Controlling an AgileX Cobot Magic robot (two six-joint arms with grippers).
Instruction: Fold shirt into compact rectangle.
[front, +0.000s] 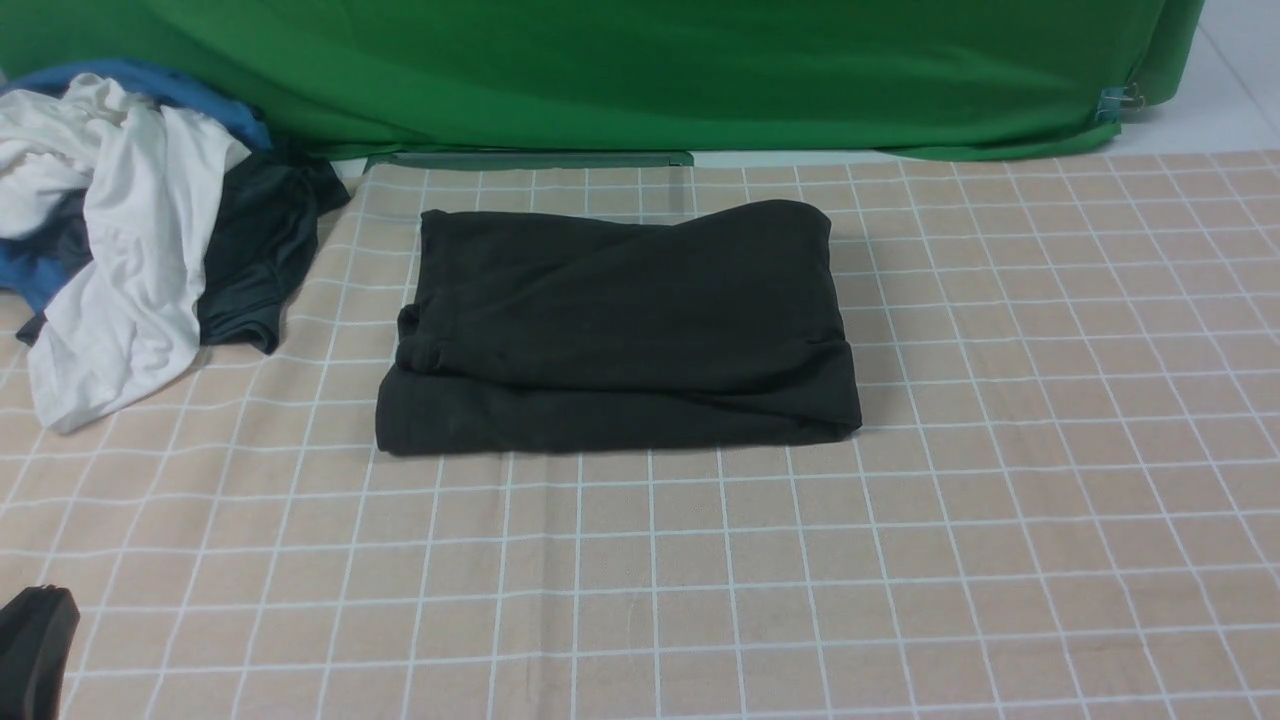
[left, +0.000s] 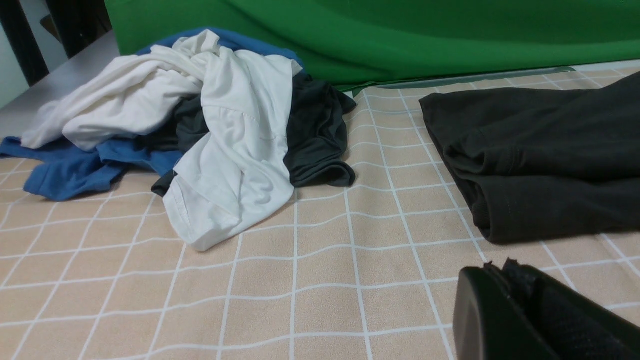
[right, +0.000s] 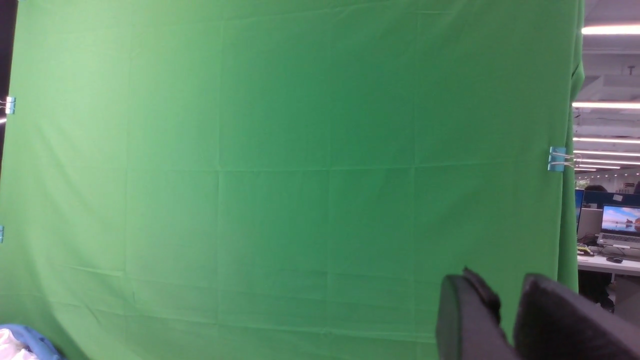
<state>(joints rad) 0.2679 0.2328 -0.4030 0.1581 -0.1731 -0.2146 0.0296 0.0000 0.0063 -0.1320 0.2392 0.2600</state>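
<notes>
Lying folded into a squat rectangle mid-table: black shirt (front: 620, 325), resting on the checked tablecloth (front: 900, 560), a little toward the far side, layers stacked with a rolled sleeve or cuff bulging at its left edge. Sitting well apart to the far left: a heap of clothes, white garment (front: 120, 260) draped over a dark grey-teal garment (front: 255, 260) and a blue garment (front: 150, 85).

Hovering low over the near-left cloth, clenched on nothing: left gripper (left: 505, 280). Pointing up and away at the green backdrop (right: 300, 150), holding nothing, fingers standing a little apart: right gripper (right: 505, 295).

Judging the fold as essentially done. Possibly going wrong from here: top layer sliding off toward the near edge if nudged, since the upper fold is sitting skewed; the bulging left roll springing open and spoiling the outline; a sweeping left arm catching the near-left corner of the shirt on the way out.

Hard to make out: seams and layer edges, black on black; chest print and neck label tucked out of sight. Cut off: most of both grippers, the left showing only as a dark corner in the front view, the right absent there. Not showing the table at all: right wrist view.
</notes>
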